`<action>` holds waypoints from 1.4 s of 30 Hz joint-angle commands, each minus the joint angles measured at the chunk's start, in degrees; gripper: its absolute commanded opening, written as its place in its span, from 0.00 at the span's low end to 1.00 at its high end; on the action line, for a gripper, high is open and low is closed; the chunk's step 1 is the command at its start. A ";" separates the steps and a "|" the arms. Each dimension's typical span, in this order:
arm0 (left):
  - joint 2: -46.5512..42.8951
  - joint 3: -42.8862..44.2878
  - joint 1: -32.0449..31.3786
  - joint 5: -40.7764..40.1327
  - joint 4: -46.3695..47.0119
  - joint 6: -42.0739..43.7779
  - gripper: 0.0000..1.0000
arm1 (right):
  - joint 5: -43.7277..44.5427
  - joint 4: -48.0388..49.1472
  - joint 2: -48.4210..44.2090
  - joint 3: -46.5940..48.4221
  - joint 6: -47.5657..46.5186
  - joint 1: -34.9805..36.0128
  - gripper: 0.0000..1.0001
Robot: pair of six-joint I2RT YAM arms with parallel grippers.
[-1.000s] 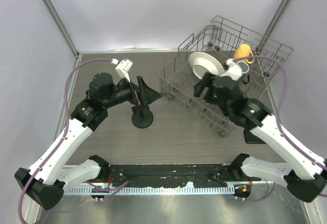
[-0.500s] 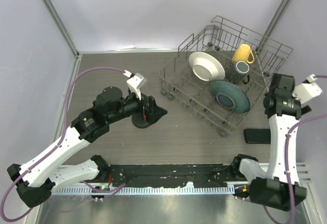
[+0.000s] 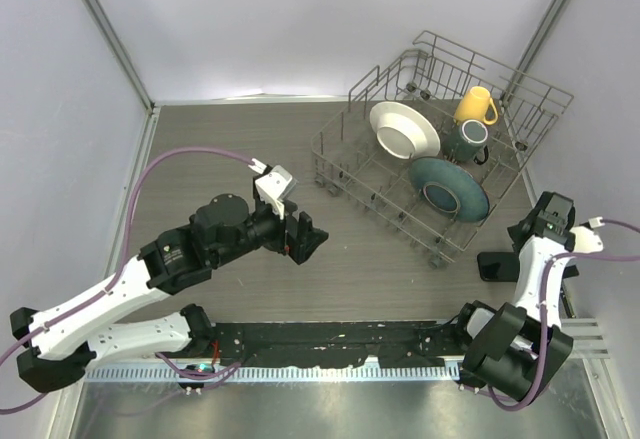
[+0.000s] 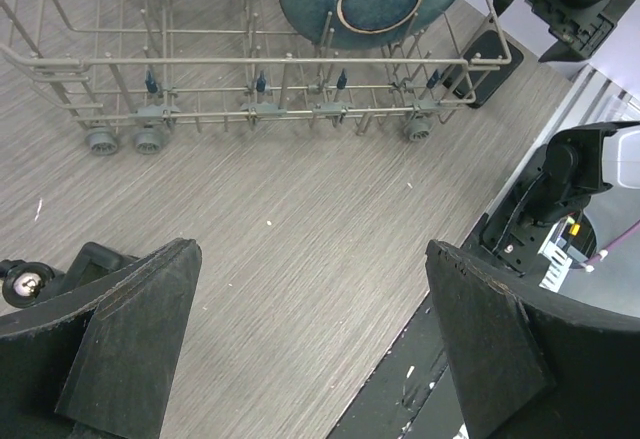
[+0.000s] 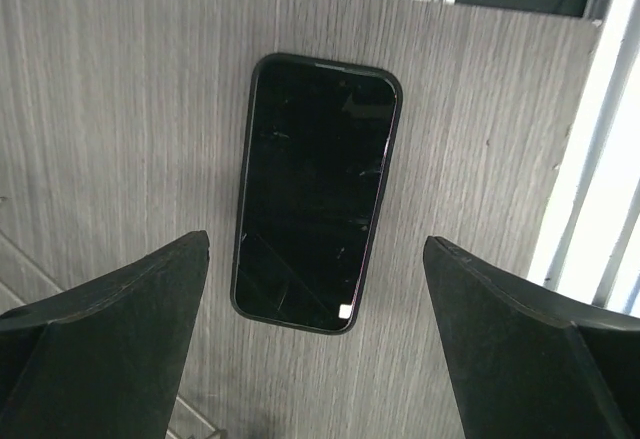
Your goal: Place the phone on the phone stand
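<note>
The phone [image 5: 315, 191], a flat black slab, lies face up on the table at the right edge [image 3: 493, 266], partly under my right arm. My right gripper [image 5: 316, 241] hangs above its near end, open, one finger on each side and touching nothing; from above this gripper [image 3: 535, 227] is just behind the phone. My left gripper [image 3: 303, 239] is open and empty over the middle of the table [image 4: 311, 247]. The phone stand is hidden under the left gripper in the top view. The phone [image 4: 483, 57] also shows past the rack's corner.
A grey wire dish rack [image 3: 340, 164] fills the back right, holding a white plate [image 3: 404, 129], a blue plate [image 3: 448, 187], a yellow mug [image 3: 475, 105] and a dark mug [image 3: 472, 139]. Its near rail [image 4: 250, 60] runs across the left wrist view. A metal rail [image 5: 590, 159] borders the phone.
My right arm swung from over the rack to the table's right edge and came down over the phone, jaws opening wider. My left gripper moved nearer and right, covering the stand.
</note>
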 commanded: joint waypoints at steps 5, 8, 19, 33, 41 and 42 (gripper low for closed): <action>-1.22 -0.51 -1.29 -3.50 0.76 1.66 1.00 | -6.17 14.75 -1.03 -7.77 2.01 -0.54 0.98; -1.57 -0.78 -1.29 -3.76 1.20 1.83 1.00 | -6.09 16.16 0.64 -9.00 2.18 -0.63 0.99; -2.71 -0.69 -1.73 -5.34 1.02 4.03 1.00 | -3.28 15.37 6.45 -9.18 2.97 -0.72 0.99; -3.15 -0.60 -3.14 -8.51 0.84 6.05 1.00 | -2.05 17.75 14.09 -7.24 1.74 -0.80 0.97; -3.24 -0.95 -3.14 -10.09 0.76 7.37 1.00 | -0.82 15.46 18.83 -4.52 0.16 -0.45 0.94; -3.07 -0.95 -3.14 -10.18 0.76 7.55 1.00 | -0.81 15.29 19.36 -4.08 -0.02 -0.36 0.93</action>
